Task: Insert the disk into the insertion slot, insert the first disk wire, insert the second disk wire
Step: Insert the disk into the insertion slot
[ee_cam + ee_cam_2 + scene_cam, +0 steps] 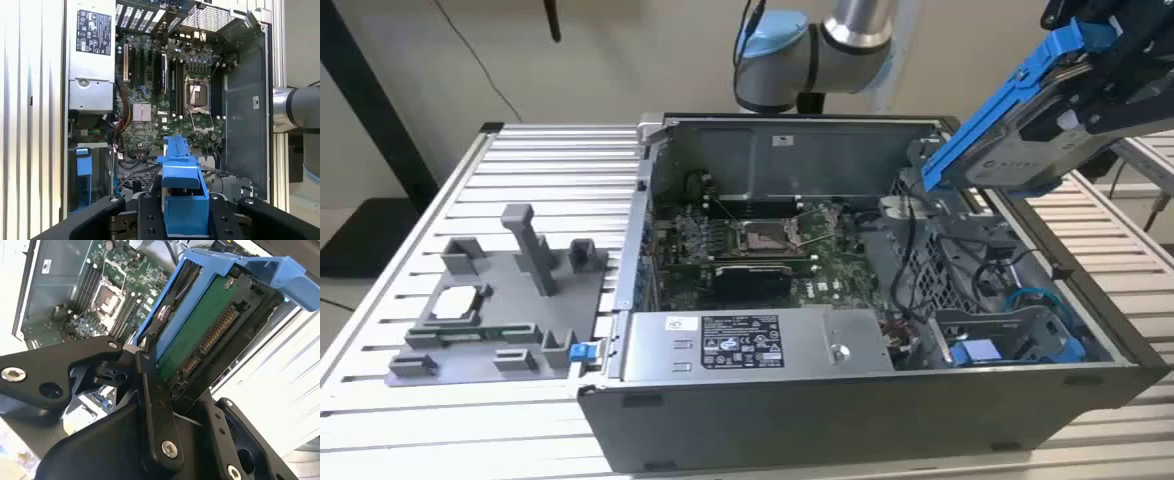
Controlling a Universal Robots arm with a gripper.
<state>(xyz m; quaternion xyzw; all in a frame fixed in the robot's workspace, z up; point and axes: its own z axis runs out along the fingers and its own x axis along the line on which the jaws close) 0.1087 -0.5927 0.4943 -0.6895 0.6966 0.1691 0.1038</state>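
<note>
My gripper [1074, 105] is shut on the disk [1001, 150], a silver-grey drive in a bright blue carrier. It holds the disk tilted in the air above the open case's corner, at the exterior view's upper right. In the second wrist view the black fingers [152, 390] clamp the disk [200, 335], whose green board and connector face the camera. The first wrist view shows the gripper [185, 212] around the blue carrier [182, 170]. The insertion slot [1007, 335], a grey metal bay with blue fittings [84, 161], lies well below the disk. A blue cable [1041, 297] and dark cables lie beside it; which are the disk wires I cannot tell.
The open computer case [854, 410] stands on a slatted metal table [520, 140]. Inside it are the motherboard [747, 245] and a labelled grey power-supply box [740, 345]. A grey fixture [494, 300] with small parts sits at the exterior view's left. The arm [827, 40] reaches over the case.
</note>
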